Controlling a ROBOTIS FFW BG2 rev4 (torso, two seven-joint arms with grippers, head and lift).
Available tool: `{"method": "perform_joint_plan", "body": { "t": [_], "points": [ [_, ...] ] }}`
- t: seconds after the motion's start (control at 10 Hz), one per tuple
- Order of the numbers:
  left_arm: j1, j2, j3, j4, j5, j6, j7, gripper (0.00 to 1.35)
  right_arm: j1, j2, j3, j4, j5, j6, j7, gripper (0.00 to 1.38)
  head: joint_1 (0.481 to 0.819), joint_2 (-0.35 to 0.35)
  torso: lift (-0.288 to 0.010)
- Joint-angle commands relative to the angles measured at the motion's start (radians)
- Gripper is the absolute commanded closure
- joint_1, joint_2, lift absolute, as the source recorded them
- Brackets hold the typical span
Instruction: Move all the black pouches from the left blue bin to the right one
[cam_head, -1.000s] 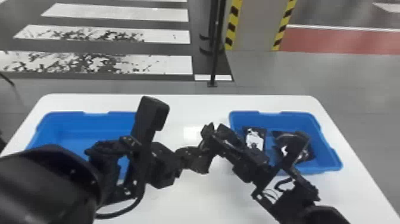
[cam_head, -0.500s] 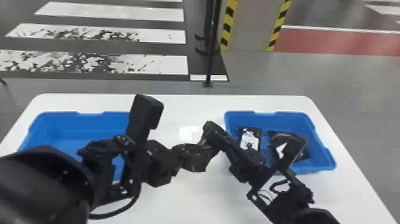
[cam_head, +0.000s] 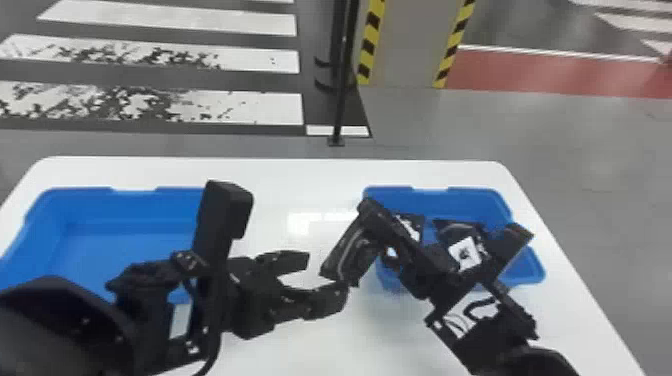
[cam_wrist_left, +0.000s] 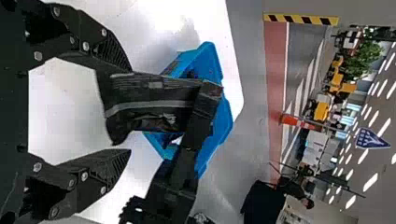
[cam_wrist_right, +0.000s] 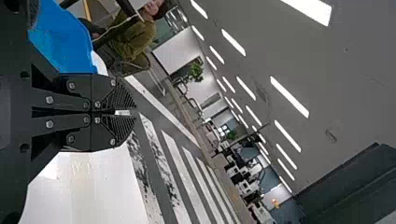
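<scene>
Standing on the left of the white table (cam_head: 272, 172), one left blue bin (cam_head: 82, 192) is partly screened by the left arm; bare blue floor is visible inside. Next, left gripper (cam_head: 326, 276): fingers spread apart, the near end of one held black pouch (cam_head: 345, 257) just beyond them, contact not determinable. Right gripper (cam_head: 368, 207): fingers closed on that pouch, which extends from the tips toward the left gripper. Furthest right, one right blue bin (cam_head: 480, 195) contains two visible pouches (cam_head: 465, 250), partly covered by the right arm.
</scene>
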Motion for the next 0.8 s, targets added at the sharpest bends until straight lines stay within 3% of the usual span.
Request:
{"method": "perform_joint_plan", "body": {
  "t": [0.0,0.2,0.4,0.5,0.6,0.7],
  "points": [
    [0.033,0.001,0.015,-0.017,0.012,-0.012,-0.008,0.16,-0.002,0.001,-0.076,-0.004,0.023,-0.005,0.0,1.29,0.695,-0.175,-0.14],
    [0.078,-0.002,0.043,-0.051,0.02,-0.022,-0.009,0.17,-0.022,-0.003,-0.187,0.001,0.071,-0.005,-0.002,1.29,0.695,-0.231,-0.14],
    [0.132,-0.017,0.085,-0.071,0.02,-0.026,-0.009,0.17,-0.061,-0.033,-0.241,0.032,0.103,0.012,-0.006,1.28,0.695,-0.299,-0.14],
    [0.136,-0.017,0.093,-0.081,0.02,-0.031,-0.009,0.17,-0.071,-0.039,-0.255,0.04,0.101,0.042,-0.006,1.01,0.695,-0.318,-0.14],
    [0.141,-0.02,0.105,-0.081,0.02,-0.041,-0.009,0.17,-0.071,-0.04,-0.265,0.05,0.109,0.044,-0.006,0.49,0.695,-0.328,-0.14],
    [0.159,-0.022,0.117,-0.083,0.024,-0.049,-0.009,0.17,-0.059,-0.029,-0.285,0.057,0.125,0.029,-0.008,0.11,0.695,-0.33,-0.14]
  ]
}}
